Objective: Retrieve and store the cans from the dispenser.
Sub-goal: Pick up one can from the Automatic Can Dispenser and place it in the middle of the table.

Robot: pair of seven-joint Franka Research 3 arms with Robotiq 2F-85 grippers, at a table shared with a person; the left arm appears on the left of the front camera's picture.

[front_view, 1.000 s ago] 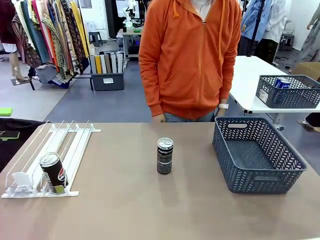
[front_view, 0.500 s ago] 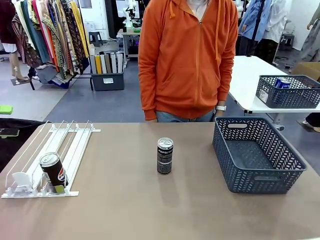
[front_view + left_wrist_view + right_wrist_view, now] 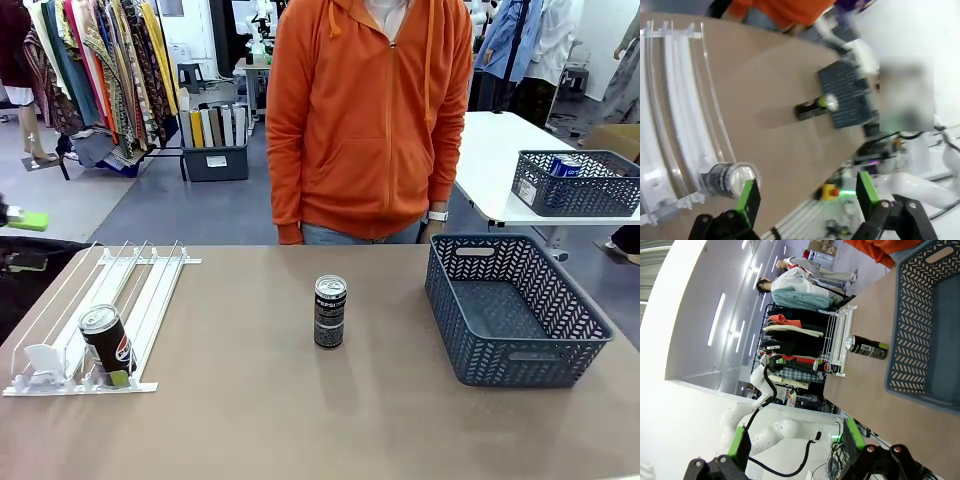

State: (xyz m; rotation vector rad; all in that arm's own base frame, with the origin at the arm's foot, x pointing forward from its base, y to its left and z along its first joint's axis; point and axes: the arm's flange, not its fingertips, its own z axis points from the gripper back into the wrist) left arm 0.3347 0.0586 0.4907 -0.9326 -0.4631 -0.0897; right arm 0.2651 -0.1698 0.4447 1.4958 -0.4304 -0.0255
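Left claw (image 3: 807, 194) and right claw (image 3: 796, 435) both hang released, jaws spread wide, grasping nothing. One black can (image 3: 107, 343) sits at the low end of the white rack (image 3: 150, 285). A second black can (image 3: 330, 311) stands upright mid-table, apart from the grey basket (image 3: 520, 375), whose bottom shows bare. The far basket (image 3: 590, 200) on the white table (image 3: 490, 160) holds blue cans (image 3: 565, 167).

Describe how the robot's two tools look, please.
The left tool has two black fingers with bright green pads on the inner faces. The right tool looks the same. Beyond it, a white rounded arm carries a thin black cable.
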